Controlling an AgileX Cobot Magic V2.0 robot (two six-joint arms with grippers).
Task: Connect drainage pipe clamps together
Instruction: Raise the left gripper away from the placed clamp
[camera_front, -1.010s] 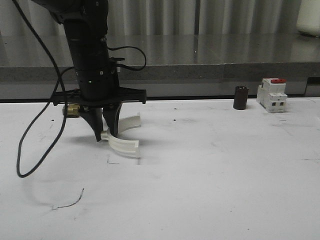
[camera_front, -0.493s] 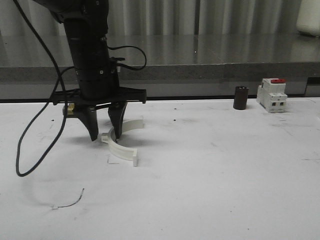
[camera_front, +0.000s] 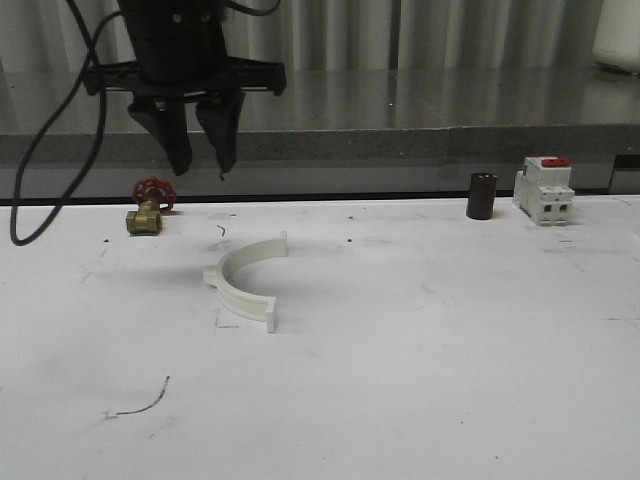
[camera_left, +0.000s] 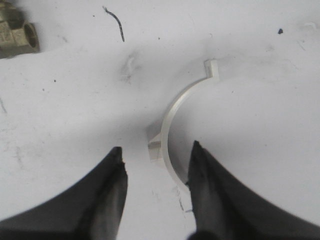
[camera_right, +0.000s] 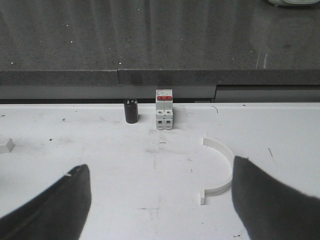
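One white half-ring drainage pipe clamp (camera_front: 245, 302) lies on the white table, left of centre, its opening facing right. My left gripper (camera_front: 199, 165) hangs open well above it, with nothing between its dark fingers. In the left wrist view the same clamp (camera_left: 168, 120) curves on the table below my left gripper (camera_left: 157, 146). A second drainage pipe clamp (camera_right: 227, 177) rests flat on the table in the right wrist view, close to the right-hand finger of my open, empty right gripper (camera_right: 160, 165).
A brass valve (camera_front: 148, 214) with a red handle sits left of the clamp. A black cylinder (camera_front: 482, 195) and a white circuit breaker (camera_front: 543, 190) with a red switch stand at the back right. A grey ledge (camera_front: 400, 145) runs behind the table.
My left gripper opened, let go of the clamp and rose straight up. The clamp settled flat on the table.
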